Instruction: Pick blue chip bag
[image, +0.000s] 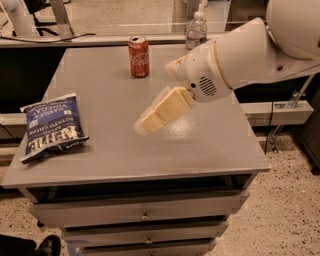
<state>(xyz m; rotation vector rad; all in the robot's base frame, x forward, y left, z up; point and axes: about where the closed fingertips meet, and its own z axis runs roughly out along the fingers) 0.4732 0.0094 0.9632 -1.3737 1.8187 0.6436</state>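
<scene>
The blue chip bag (52, 127) lies flat at the near left edge of the desk (210, 150). My hand (147, 122) hangs over the middle of the desk, right of the bag and well apart from it, pointing toward the near left. It stands fully open. A red soda can (138, 56) stands at the far side, with a water bottle (196, 31) to its right.

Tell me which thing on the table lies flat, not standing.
The blue chip bag, front left on the table, lies flat; the soda can and water bottle stand upright at the back. The gripper hovers mid-table, apart from the bag.
</scene>
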